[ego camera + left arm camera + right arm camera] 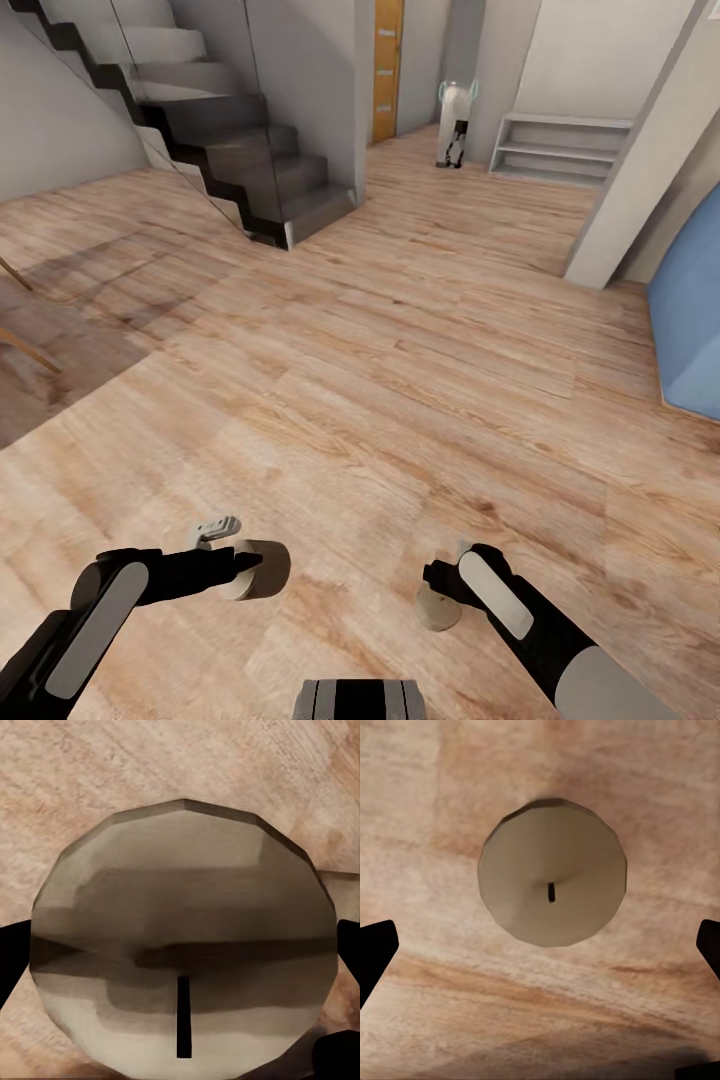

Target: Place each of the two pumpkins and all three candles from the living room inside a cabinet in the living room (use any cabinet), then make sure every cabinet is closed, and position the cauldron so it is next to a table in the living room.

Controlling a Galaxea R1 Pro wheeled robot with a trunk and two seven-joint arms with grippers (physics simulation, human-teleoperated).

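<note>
Out on the wooden floor, well away from any furniture. Down at seven o'clock in the head view, left arm reaching in, a stubby pale candle lying sideways at the tip of the left claw. In the left wrist view that candle looms huge, dark wick showing, black fingertips pressed at each edge: clamped on it, by the look of things.

Over at five o'clock, right arm angled inward, a second candle tucked just under the right claw. From the right wrist view, this candle seen end-on, round, small wick at centre, floorboards all around. Fingertips far out at both edges, well apart from the wax. Holding or merely hovering? Merely hovering.

Up at eleven o'clock, a grey staircase with dark stringers. At twelve, an orange door down the hallway, with a white-and-black object standing near it. At one o'clock, low grey shelves against the wall. At three o'clock, a blue shape at the frame edge.
</note>
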